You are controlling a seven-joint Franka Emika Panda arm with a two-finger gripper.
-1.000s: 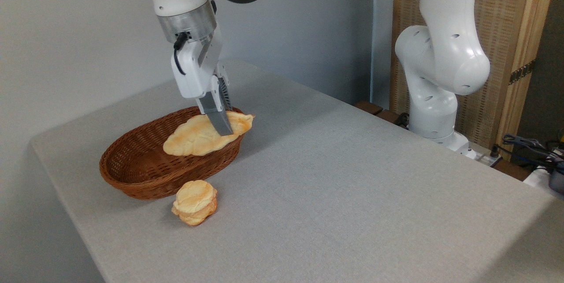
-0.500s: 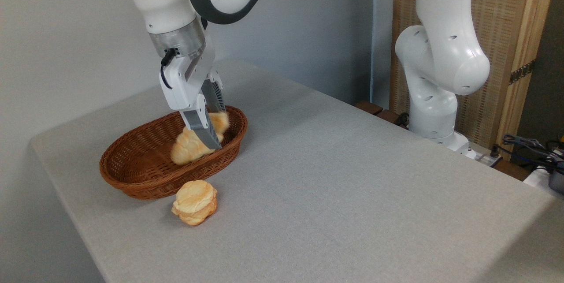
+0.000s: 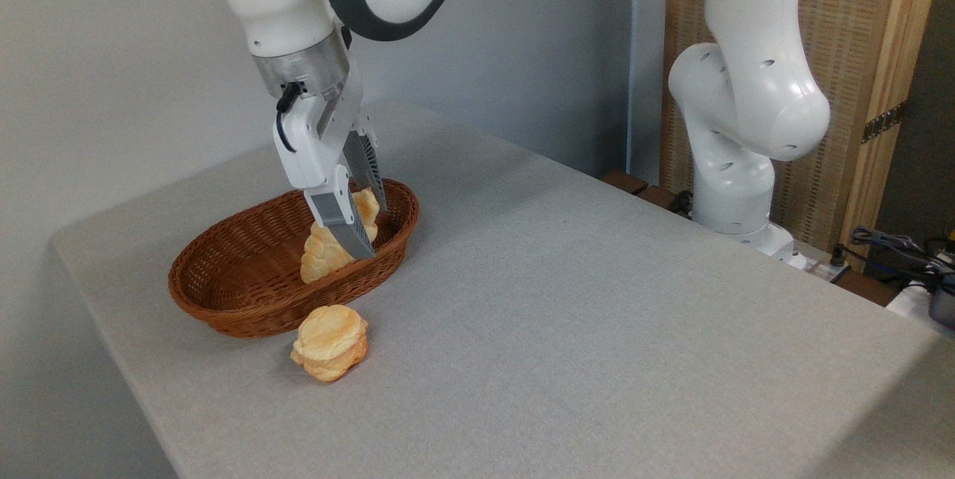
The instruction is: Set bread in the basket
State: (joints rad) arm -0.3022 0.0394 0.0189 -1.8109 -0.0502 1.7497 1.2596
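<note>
The long golden bread [image 3: 322,259] lies inside the reddish-brown wicker basket [image 3: 224,296], at its right end, tilted up against the basket wall. My gripper [image 3: 371,230] hangs over that end with its two grey fingers spread to either side of the loaf. The near finger [image 3: 345,221] covers the bread's middle, and the far finger [image 3: 368,169] stands behind the loaf's upper end. The jaws look apart and not pressing on the loaf.
A small round stacked bun [image 3: 330,341] sits on the grey table [image 3: 567,315] just in front of the basket. The arm's white base [image 3: 739,136] stands at the table's far right edge, with cables [image 3: 895,248] beside it.
The bread went from lying across the basket's right rim to inside the basket, tilted. My gripper moved left and down, and its fingers spread apart.
</note>
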